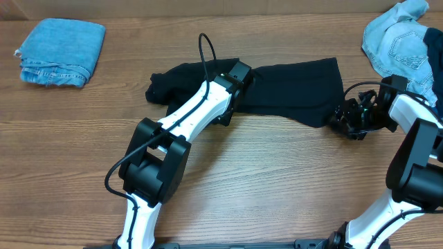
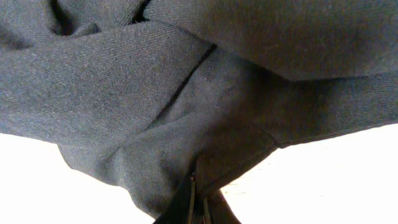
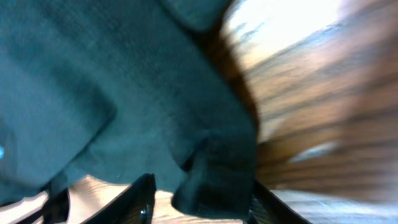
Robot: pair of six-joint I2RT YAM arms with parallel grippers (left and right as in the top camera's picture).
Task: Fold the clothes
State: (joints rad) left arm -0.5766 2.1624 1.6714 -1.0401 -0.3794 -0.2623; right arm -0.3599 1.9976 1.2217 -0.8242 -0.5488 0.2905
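A folded light-blue denim piece (image 1: 61,52) lies at the far left corner of the wooden desk (image 1: 277,180). Toward the middle of the far edge, a black T-shirt (image 1: 297,90) sprawls rumpled, its left end bunched and its right end spread flatter. The left arm (image 1: 197,107) reaches onto the shirt's middle, where the left fingers (image 2: 186,208) are clenched on a pinch of black cloth drawn up in folds. At the shirt's near right corner, the right fingers (image 3: 144,198) stand parted on either side of the hem corner, with bare desk showing between one of them and the fabric. At the far right corner a heap of light-blue denim (image 1: 394,38) sits crumpled, a dark cloth (image 1: 436,52) touching it at the desk's edge.
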